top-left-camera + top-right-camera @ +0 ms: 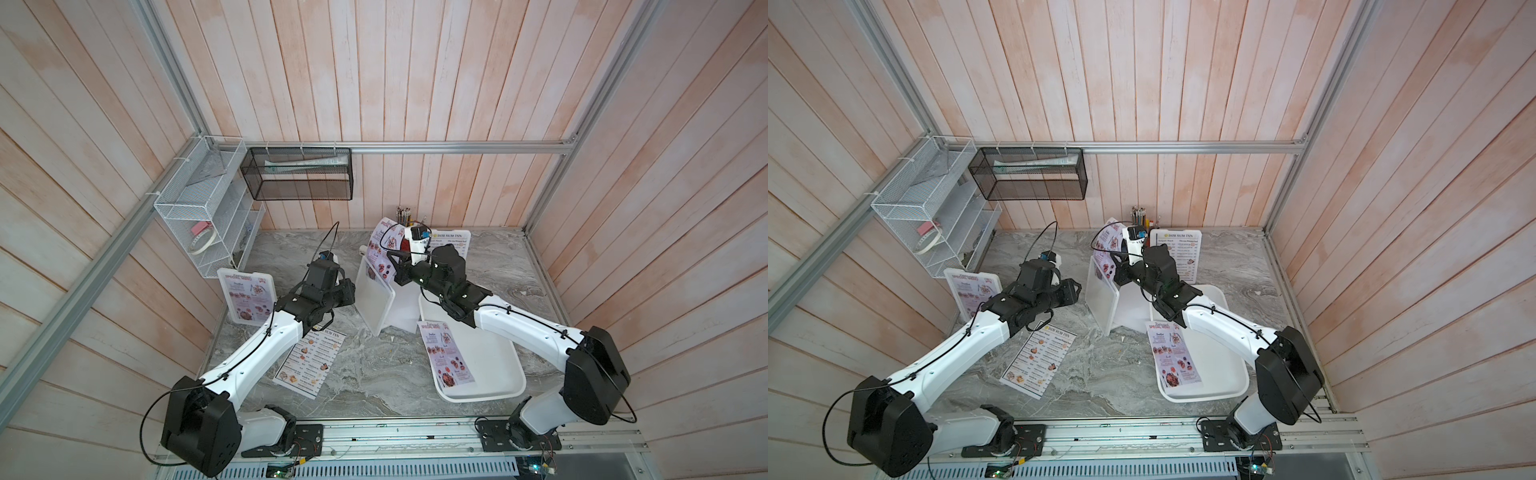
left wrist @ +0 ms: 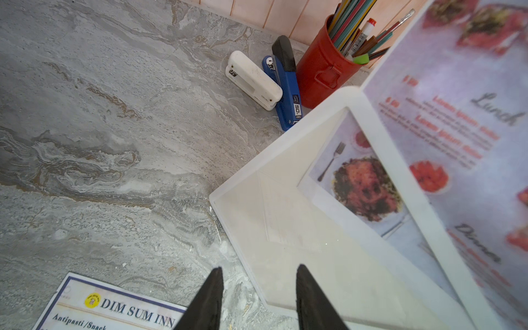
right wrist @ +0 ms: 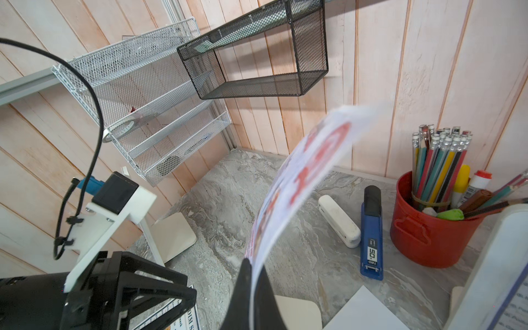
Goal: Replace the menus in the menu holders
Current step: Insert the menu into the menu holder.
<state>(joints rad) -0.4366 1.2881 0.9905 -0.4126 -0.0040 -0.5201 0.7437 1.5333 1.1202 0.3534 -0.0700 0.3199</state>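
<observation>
My right gripper (image 3: 253,265) is shut on a pinkish SPECIAL MENU sheet (image 3: 303,183) that curves upward; its lower part sits inside the tilted middle menu holder (image 1: 376,305). My left gripper (image 2: 260,267) is open, with one finger over the table and the other over that holder's white panel (image 2: 300,228). In both top views a second holder (image 1: 247,297) at the left shows a SPECIAL MENU, and a third (image 1: 455,241) at the back shows DIM SUM INN. A loose DIM SUM INN menu (image 1: 309,361) lies on the table. Another SPECIAL MENU (image 1: 446,357) lies across the tray's rim.
A shallow white tray (image 1: 494,386) sits at the front right. A red pencil cup (image 3: 428,223), a blue stapler (image 3: 371,237) and a white stapler (image 3: 338,224) stand by the back wall. White (image 1: 199,216) and black (image 1: 299,174) wire baskets hang at the back left.
</observation>
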